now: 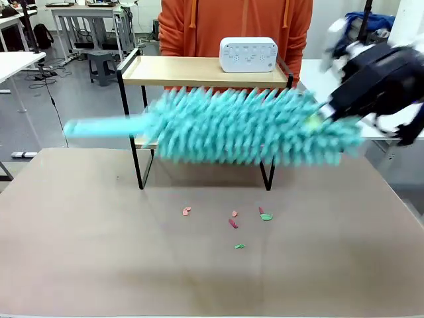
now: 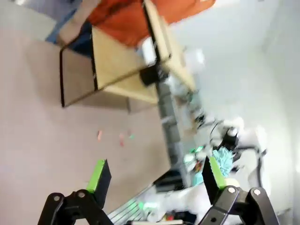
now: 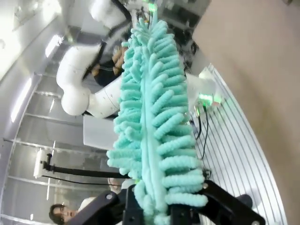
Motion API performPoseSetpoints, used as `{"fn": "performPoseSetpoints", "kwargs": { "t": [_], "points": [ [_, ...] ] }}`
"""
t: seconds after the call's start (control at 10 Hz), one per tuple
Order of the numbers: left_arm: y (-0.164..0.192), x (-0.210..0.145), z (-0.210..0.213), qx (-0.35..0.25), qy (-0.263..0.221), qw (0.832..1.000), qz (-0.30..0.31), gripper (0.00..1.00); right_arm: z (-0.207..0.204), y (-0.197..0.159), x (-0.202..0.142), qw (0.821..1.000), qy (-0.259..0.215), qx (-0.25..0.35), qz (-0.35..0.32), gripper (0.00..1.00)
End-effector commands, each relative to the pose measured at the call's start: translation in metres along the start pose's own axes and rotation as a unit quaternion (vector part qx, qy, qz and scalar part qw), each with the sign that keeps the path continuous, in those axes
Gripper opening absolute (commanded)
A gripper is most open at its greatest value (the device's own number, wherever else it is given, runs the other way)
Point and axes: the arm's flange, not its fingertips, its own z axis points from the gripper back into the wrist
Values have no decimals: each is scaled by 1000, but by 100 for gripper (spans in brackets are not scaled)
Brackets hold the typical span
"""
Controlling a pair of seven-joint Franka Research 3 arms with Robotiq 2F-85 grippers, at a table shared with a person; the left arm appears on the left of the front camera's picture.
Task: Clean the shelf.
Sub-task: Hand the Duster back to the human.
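Two-tier light-wood shelf w/ thin black frame point(image 1: 199, 71) stands at far-centre of the brown tabletop point(image 1: 79, 252). Near half of the table is open, just small coloured scraps point(image 1: 233, 223) in front of shelf legs. Fluffy turquoise duster point(image 1: 245, 126) spans the shelf front, blocking the lower tier. Right gripper point(image 1: 326, 112) fingers pinching the duster's end. White box-shaped device point(image 1: 248, 54) on top board; person in orange hoodie point(image 1: 235, 23) directly behind. Left gripper point(image 2: 157, 176) fingers spread wide, holding nothing.

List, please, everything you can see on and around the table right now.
shelf: one, light wood with black frame, far side of table.
white box: one, on the shelf's top board.
duster: one, teal, fluffy, held in the air in front of the shelf.
scraps: several, red and green, on the table before the shelf.
table: one, beige top.
person: one, orange hoodie, behind the shelf.
right gripper: jaws shut on the duster.
left gripper: jaws open, nothing between them.
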Motion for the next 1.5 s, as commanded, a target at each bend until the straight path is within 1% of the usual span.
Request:
{"fn": "performPoseSetpoints", "kwargs": {
  "t": [0.0, 0.1, 0.2, 0.3, 0.4, 0.5, 0.6, 0.8, 0.9, 1.1, 1.3, 1.4],
  "points": [
    [22, -5, -15, -142, 17, 990, 12, 100, 60, 35, -15, 993, -111, 17, 45, 0],
    [0, 0, 0, 0, 0, 1000, 0, 100, 90, 46, -25, 982, -180, 17, 56, 0],
    [0, 0, 0, 0, 0, 1000, 0, 100, 119, 57, -38, 963, -262, 26, 63, 0],
    [0, 0, 0, 0, 0, 1000, 0, 100, 151, 62, -57, 935, -346, 28, 69, 0],
    [0, 0, 0, 0, 0, 1000, 0, 100, 175, 61, -76, 909, -410, 27, 71, 0],
    [0, 0, 0, 0, 0, 1000, 0, 100, 191, 55, -93, 889, -455, 16, 54, 0],
    [0, 0, 0, 0, 0, 1000, 0, 100, 207, 43, -112, 869, -494, 7, 23, 0],
    [0, 0, 0, 0, 0, 1000, 0, 100, 224, 10, -147, 834, -545, -21, -80, 0],
    [0, 0, 0, 0, 0, 1000, 0, 100, 228, -7, -163, 801, -574, -42, -161, 0],
    [0, 0, 0, 0, 0, 1000, 0, 100, 226, -24, -172, 792, -570, -43, -213, 0],
    [0, 0, 0, 0, 0, 1000, 0, 100, 223, -29, -170, 784, -564, -66, -249, 0],
    [0, 0, 0, 0, 0, 1000, 0, 100, 223, -32, -169, 774, -566, -83, -271, 0]
  ]
}}
